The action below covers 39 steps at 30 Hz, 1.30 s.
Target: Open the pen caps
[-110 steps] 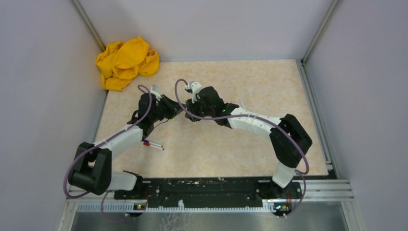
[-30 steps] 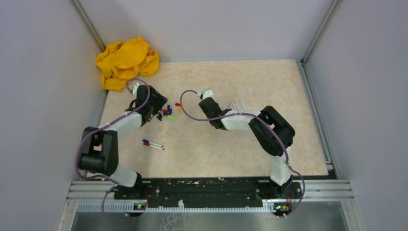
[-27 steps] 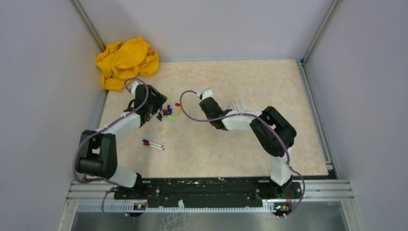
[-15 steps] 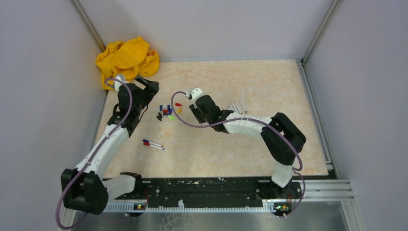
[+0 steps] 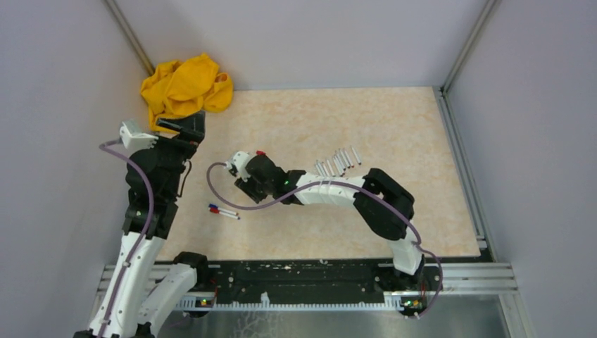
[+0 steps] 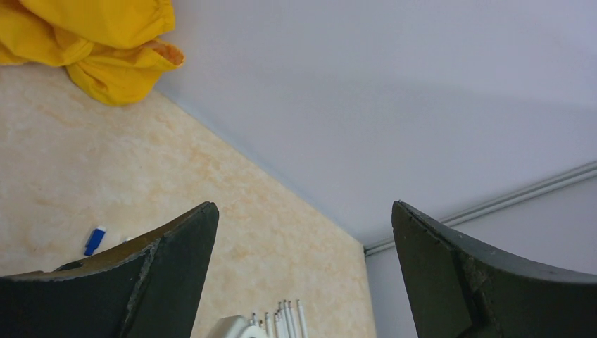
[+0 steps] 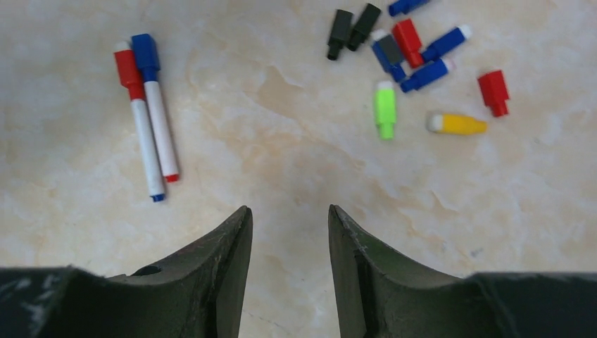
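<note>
Both jaws are empty: my left gripper [image 6: 303,282] wide open, my right gripper [image 7: 287,211] half open. Loose pen caps [image 7: 424,74] lie left of centre; two pens [image 7: 160,127], nearer, are not yet uncapped, I judge.

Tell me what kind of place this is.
Most likely a robot test cell in a lab: plain grey panel walls in aluminium framing, a left arm and right arm bolted to a black rail, and a tabletop strewn with loose pen caps and markers.
</note>
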Each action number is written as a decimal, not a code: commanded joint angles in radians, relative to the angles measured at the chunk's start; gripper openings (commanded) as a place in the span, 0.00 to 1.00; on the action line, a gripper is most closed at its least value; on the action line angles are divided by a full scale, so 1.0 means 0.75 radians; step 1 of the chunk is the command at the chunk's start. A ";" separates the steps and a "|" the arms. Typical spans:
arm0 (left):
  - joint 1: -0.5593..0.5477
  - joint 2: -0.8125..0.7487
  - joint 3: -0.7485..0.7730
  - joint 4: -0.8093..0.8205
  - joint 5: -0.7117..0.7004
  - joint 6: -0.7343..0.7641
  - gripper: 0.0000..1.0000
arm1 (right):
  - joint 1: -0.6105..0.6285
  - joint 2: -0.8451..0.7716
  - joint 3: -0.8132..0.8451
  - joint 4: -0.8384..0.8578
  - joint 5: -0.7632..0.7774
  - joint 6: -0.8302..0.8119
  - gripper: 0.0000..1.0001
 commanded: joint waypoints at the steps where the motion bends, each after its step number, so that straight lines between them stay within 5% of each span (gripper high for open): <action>1: -0.007 -0.079 0.058 -0.077 0.020 -0.027 0.99 | 0.079 0.109 0.178 -0.070 -0.051 -0.033 0.44; 17: -0.007 -0.159 0.124 -0.085 0.166 -0.057 0.99 | 0.184 0.386 0.525 -0.235 -0.085 -0.044 0.44; 39: -0.007 -0.173 0.106 -0.062 0.186 -0.057 0.99 | 0.186 0.514 0.649 -0.312 -0.085 -0.056 0.44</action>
